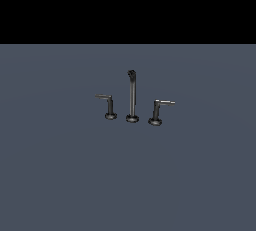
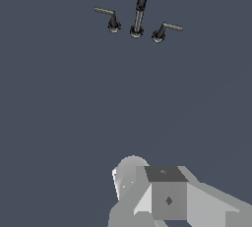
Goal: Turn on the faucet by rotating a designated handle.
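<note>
Handle [image 1: 157, 111] sits rigid on the counter [image 1: 60, 175], slick metal, best pushed at the bright lever's [image 1: 166, 103] tip; whether the hand is clenched, can't tell.

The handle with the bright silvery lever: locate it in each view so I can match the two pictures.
Exterior view: the handle stands on the exterior view's right of the tall spout, its lever pointing away from the spout.
Wrist view: the same handle stands far from the camera, beside the spout, stem slanted.
Shared landmark: the spout, standing between the two handles in both views.
</note>
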Controlling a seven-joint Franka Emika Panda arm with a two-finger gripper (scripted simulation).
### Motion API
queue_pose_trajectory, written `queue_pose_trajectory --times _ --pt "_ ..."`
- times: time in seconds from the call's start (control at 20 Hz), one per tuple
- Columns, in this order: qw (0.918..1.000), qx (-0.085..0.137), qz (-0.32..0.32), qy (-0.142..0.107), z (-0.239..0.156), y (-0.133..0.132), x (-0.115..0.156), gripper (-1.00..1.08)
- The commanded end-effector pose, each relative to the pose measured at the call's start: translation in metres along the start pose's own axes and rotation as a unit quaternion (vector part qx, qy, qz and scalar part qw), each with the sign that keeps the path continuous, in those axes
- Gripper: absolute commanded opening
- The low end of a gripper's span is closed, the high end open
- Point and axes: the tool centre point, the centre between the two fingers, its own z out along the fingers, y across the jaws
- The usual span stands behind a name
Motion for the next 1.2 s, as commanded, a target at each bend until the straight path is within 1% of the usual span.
queue_pose_trajectory --times 0.0,0.35,0.7,0.95,1.15 --pt "1.0 0.0 0.0 0.0 0.0 0.0 0.0 -1.0" --pt "0.9999 0.001 0.016 0.0 0.007 -0.003 0.007 -1.0" --pt "0.9979 0.003 0.064 0.002 0.027 -0.011 0.027 -1.0" --pt "0.9928 0.006 0.119 0.003 0.05 -0.018 0.052 -1.0" --pt "0.9851 0.008 0.172 0.004 0.072 -0.022 0.076 -1.0"
